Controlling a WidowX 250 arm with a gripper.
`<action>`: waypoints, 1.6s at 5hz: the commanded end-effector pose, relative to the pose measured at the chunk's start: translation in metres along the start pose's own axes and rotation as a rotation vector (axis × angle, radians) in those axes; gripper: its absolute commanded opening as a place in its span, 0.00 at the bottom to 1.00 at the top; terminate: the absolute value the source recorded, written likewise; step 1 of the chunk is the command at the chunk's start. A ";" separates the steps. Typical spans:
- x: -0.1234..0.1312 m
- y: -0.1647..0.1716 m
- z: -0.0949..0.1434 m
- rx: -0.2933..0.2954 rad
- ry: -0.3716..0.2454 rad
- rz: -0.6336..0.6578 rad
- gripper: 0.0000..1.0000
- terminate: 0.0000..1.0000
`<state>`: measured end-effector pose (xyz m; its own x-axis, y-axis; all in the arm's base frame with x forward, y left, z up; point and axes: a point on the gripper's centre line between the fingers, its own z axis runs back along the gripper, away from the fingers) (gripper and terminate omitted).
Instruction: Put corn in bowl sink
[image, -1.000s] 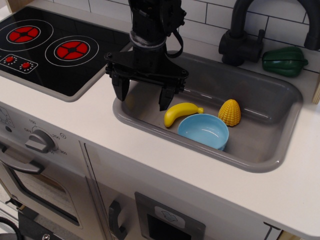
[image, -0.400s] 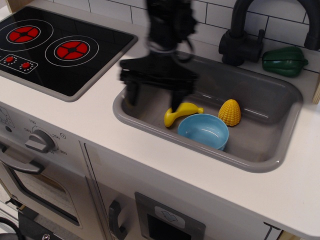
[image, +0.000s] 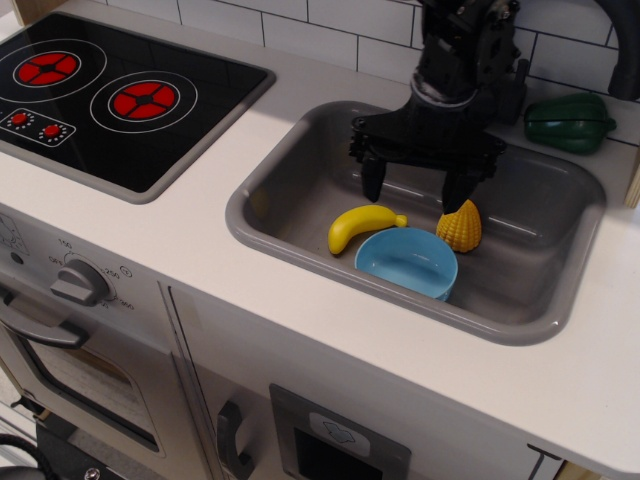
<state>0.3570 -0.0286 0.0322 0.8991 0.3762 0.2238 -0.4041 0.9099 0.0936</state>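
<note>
Now the gripper (image: 414, 190) has swung across from the sink's left end to hang over its middle, jaws spread wide and empty, one fingertip just above the corn (image: 459, 226), so a grasp looks close. Going left to right: one black stovetop (image: 110, 100) with two red burners, then the one grey sink (image: 300, 150) holding one banana (image: 362, 225), one light-blue bowl (image: 407, 262) and one corn cob, which stands just beside the bowl's far rim, not yet inside it. One green pepper (image: 568, 122) sits on the counter behind, beside the dark tap (image: 480, 85).
</note>
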 end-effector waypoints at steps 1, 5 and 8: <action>0.019 -0.029 0.009 -0.062 -0.031 -0.028 1.00 0.00; 0.023 -0.055 -0.020 -0.120 -0.034 -0.133 1.00 0.00; 0.024 -0.060 -0.030 -0.118 -0.014 -0.117 0.00 0.00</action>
<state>0.3961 -0.0690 -0.0156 0.9479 0.2625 0.1802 -0.2714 0.9621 0.0258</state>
